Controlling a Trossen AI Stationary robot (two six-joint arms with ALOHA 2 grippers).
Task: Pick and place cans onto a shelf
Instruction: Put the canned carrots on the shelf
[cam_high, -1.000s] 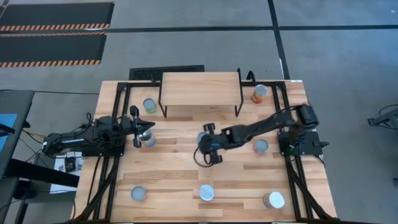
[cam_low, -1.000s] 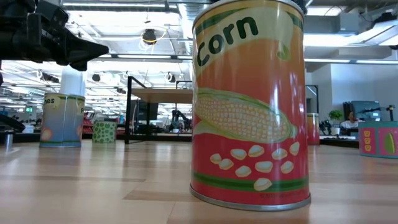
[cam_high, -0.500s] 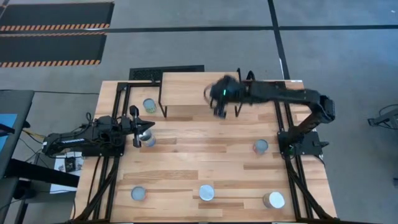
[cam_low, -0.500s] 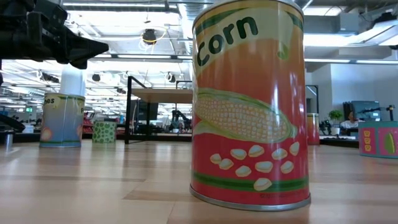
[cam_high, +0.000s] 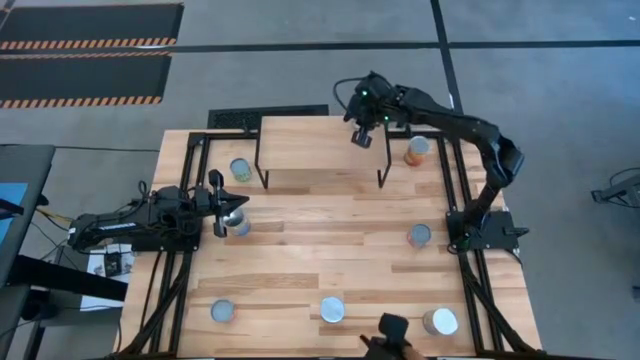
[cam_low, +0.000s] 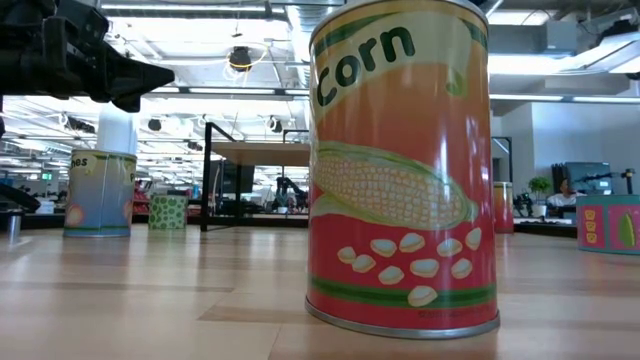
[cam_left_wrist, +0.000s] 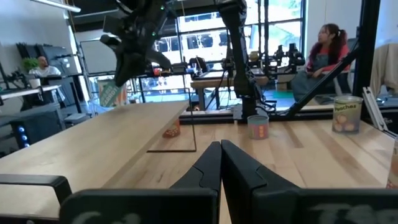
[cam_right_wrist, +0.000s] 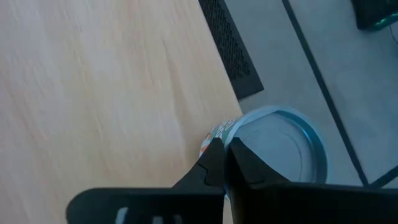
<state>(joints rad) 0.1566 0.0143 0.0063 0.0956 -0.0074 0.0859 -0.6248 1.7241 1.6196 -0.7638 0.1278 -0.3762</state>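
Observation:
My right gripper (cam_high: 362, 138) hangs over the far right part of the shelf (cam_high: 310, 142), a light wood top on thin black legs. It is shut on a can (cam_right_wrist: 283, 146) with a silver top; the gripper hides this can in the high view. In the left wrist view the can (cam_left_wrist: 111, 93) hangs tilted under that gripper. My left gripper (cam_high: 243, 204) rests shut and empty at the table's left, just beside a can (cam_high: 238, 224). Other cans stand on their bases on the table: one left of the shelf (cam_high: 240, 168), an orange one right of it (cam_high: 417, 150), one at mid right (cam_high: 420, 235). My right gripper has the can at its top rim (cam_right_wrist: 231, 132), the fingers almost together. One finger (cam_right_wrist: 208, 163) lies by the labelled wall and the other (cam_right_wrist: 249, 167) over the silver top. The fingers slant down. The can is lifted clear and hangs tilted by the shelf's far edge.
Three cans stand along the near edge (cam_high: 222, 312), (cam_high: 331, 310), (cam_high: 440, 320); the middle one is the big corn can (cam_low: 400, 170) in the low view. A dark object (cam_high: 393, 332) shows at the near edge. People sit in the room beyond (cam_left_wrist: 323, 50).
My right gripper has swung fast from the table's middle up and toward the far edge, and now hangs over the shelf's far right part with the can. A dark object has come into view at the table's near edge.

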